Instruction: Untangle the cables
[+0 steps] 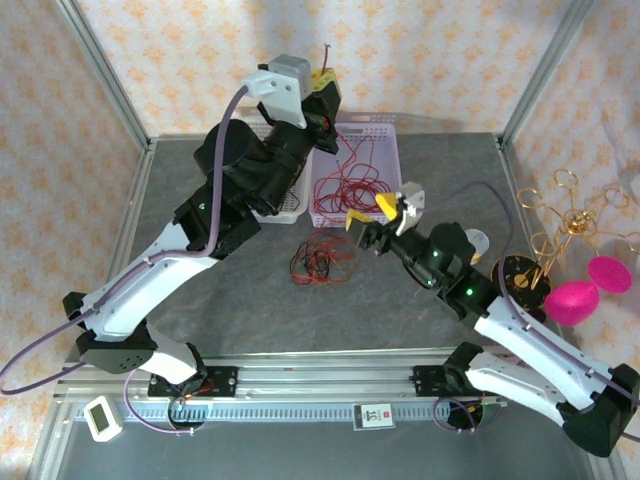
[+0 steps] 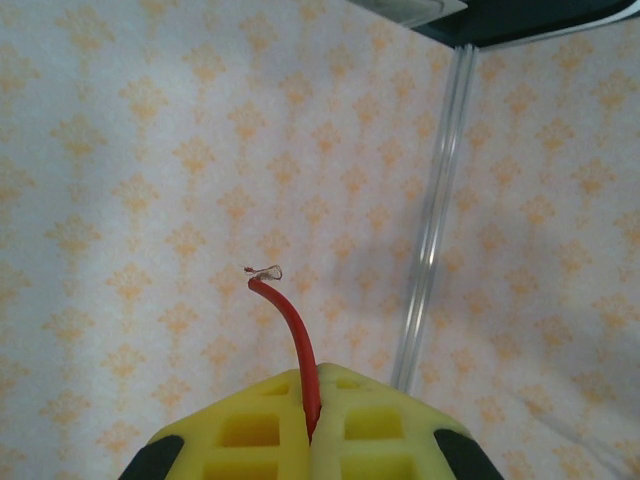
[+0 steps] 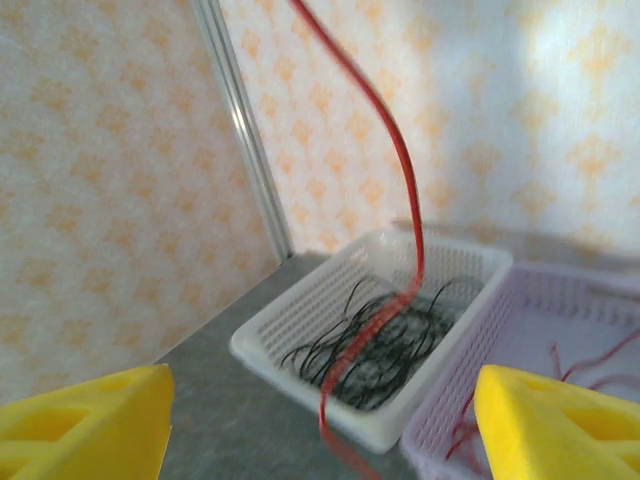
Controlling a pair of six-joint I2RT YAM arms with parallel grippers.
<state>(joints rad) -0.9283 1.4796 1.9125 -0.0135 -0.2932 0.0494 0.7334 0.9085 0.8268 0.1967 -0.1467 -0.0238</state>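
Observation:
A small bundle of red and black cables (image 1: 318,262) lies on the grey table just in front of the baskets. My left gripper (image 1: 325,92) is raised high over the baskets and shut on one red cable (image 2: 296,335); the cable's bare frayed tip pokes up past the yellow fingers (image 2: 250,430). That red cable (image 3: 405,190) hangs down blurred in front of my right gripper (image 3: 320,430). My right gripper (image 1: 370,213) is open beside the lavender basket, with nothing between its yellow fingertips (image 3: 90,420).
A white basket (image 3: 300,320) holds loose black cables (image 3: 385,350). The lavender basket (image 1: 380,135) next to it holds red cables (image 1: 345,180). A gold wire ornament (image 1: 565,225) and pink objects (image 1: 585,290) stand at the right edge. A small timer (image 1: 101,417) sits near the front left.

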